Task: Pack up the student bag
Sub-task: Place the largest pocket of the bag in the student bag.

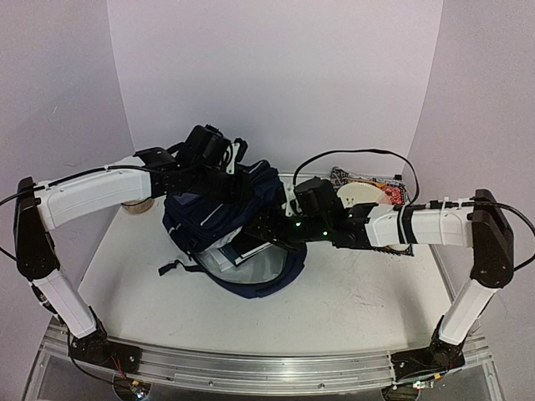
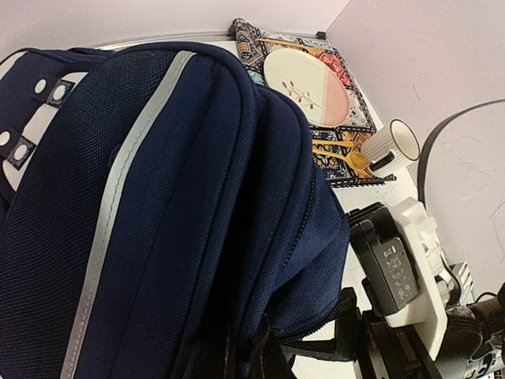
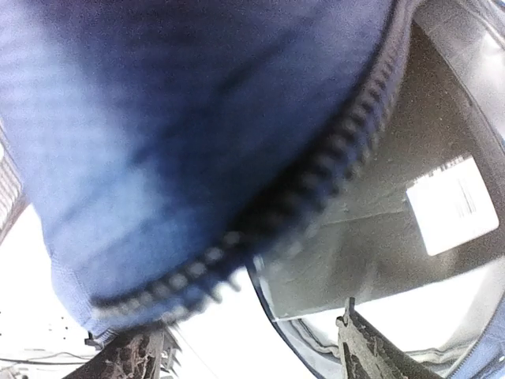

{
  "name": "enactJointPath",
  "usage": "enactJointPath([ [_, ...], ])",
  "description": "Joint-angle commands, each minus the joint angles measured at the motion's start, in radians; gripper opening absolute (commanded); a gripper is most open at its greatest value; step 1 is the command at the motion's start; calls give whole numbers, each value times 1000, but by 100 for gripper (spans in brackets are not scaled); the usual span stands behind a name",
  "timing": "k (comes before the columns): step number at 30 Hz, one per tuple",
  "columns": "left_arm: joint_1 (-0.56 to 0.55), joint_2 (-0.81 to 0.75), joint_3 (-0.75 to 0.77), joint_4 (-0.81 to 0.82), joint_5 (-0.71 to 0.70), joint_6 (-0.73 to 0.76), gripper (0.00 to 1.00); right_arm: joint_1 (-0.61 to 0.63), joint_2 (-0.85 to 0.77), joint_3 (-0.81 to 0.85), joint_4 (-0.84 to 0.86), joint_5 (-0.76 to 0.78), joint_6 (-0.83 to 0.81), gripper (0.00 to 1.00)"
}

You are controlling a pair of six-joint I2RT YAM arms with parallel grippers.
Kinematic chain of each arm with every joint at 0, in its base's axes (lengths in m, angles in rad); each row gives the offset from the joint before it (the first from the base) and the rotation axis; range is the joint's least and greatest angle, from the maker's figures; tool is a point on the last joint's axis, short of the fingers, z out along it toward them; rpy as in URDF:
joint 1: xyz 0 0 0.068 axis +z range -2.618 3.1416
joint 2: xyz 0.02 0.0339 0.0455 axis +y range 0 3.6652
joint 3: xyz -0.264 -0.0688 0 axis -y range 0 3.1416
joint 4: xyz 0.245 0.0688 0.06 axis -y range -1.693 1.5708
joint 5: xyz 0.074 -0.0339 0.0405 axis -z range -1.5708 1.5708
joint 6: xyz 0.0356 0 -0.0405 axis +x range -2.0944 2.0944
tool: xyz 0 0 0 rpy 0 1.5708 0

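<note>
The student bag (image 1: 188, 221) lies slumped mid-table (image 1: 351, 301), its mouth gaping toward the near side and showing grey lining (image 3: 371, 197) and a dark book or folder with a white label (image 3: 454, 204). At the bag's top, the left gripper (image 1: 238, 177) is clenched on the navy fabric. At the bag's mouth, the right gripper (image 3: 245, 355) has its fingers (image 3: 130, 355) spread wide, the zip edge just above them. Behind and right of the bag sits a patterned placemat (image 1: 399, 192) with a plate (image 2: 306, 81), a gold spoon (image 2: 343, 155) and a cup (image 2: 392, 146).
</note>
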Motion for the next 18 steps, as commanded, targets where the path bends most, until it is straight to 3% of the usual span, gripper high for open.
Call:
enactJointPath([
  [1, -1, -60, -15, 111, -17, -4, 2, 15, -60, 20, -22, -14, -91, 76],
  [13, 0, -194, -189, 126, -131, 4, 48, 15, -203, -151, -43, 56, -225, 79],
  [18, 6, -286, -312, 152, -251, -6, 58, 14, -247, -196, -46, 61, -242, 82],
])
